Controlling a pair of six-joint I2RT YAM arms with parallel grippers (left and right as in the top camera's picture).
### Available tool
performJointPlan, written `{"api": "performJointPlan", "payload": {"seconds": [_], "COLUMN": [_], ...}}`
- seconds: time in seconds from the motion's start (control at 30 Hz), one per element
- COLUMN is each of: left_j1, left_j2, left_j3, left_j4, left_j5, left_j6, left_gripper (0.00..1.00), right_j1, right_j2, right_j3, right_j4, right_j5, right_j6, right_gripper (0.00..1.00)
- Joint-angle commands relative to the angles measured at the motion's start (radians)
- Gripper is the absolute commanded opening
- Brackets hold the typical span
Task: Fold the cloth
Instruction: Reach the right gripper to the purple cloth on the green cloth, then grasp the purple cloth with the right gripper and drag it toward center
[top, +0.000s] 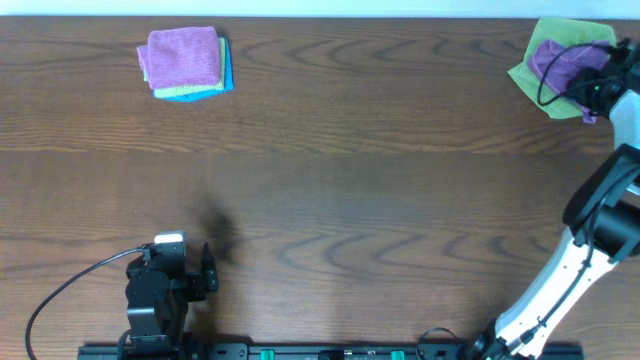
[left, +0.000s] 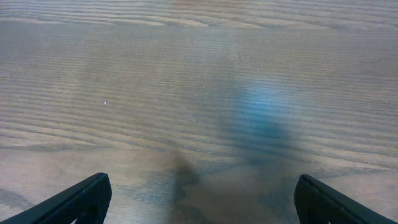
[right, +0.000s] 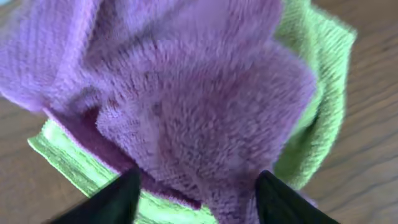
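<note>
Overhead: the left arm is sitting folded at the near left edge, its left gripper (top: 208, 272) hanging over the bare table (top: 350, 180). The right arm is lying stretched to the far right corner, with the right gripper (top: 588, 88) over the cloth (top: 555, 58), which is lying crumpled on a green cloth (top: 565, 30).

Left wrist: the fingers (left: 78, 202) are standing wide apart, holding nothing.

Right wrist: the fingers (right: 118, 199) are flanking a bunched fold of the cloth. I cannot tell whether they are pinching it.
</note>
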Motion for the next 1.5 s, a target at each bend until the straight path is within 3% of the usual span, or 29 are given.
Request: {"api": "performJointPlan", "payload": {"seconds": [0.0,0.1,0.23,0.4,0.57,0.77,1.07,1.27,1.47], "left_j1": [0.004,0.004,0.004,0.004,0.004,0.004,0.004,0.004,0.004], "left_j2": [-0.006,-0.006,-0.006,-0.006,-0.006,-0.006,-0.006,-0.006,-0.006], "left_j3": [-0.007,-0.007,-0.007,-0.007,-0.007,-0.007,-0.007,-0.007,-0.007], "left_j4": [-0.016,-0.016,-0.016,-0.016,-0.016,-0.016,-0.016,-0.016,-0.016], "left_j5": [-0.010,-0.010,-0.010,-0.010,-0.010,-0.010,-0.010,-0.010,-0.010], "left_j6": [0.006,0.006,0.006,0.006,0.006,0.006,0.006,0.006,0.006], "left_gripper": [0.95,0.95,0.95,0.95,0.95,0.95,0.95,0.95,0.95], "right_j1": [0.010,0.010,0.010,0.013,0.013,0.031,0.154,0.307,0.481], "right_j2": [0.035,0.035,0.035,0.035,0.035,0.035,0.029,-0.017,-0.132], "right_j3": [0.018,0.021,0.021,0.021,0.056,0.209,0.527,0.705,0.743], "right_j4": [-0.018,-0.021,-0.029,-0.024,-0.043,-0.156,-0.467,-0.666,-0.781], "right_j5": [-0.020,-0.020,-0.020,-0.021,-0.037,-0.043,-0.042,0.019,0.141], "right_j6": [0.007,0.007,0.007,0.039,0.064,0.056,-0.018,-0.054,-0.072], "right_gripper": [0.72,0.76,0.68,0.29,0.02,0.01,0.02,0.02,0.02]}}
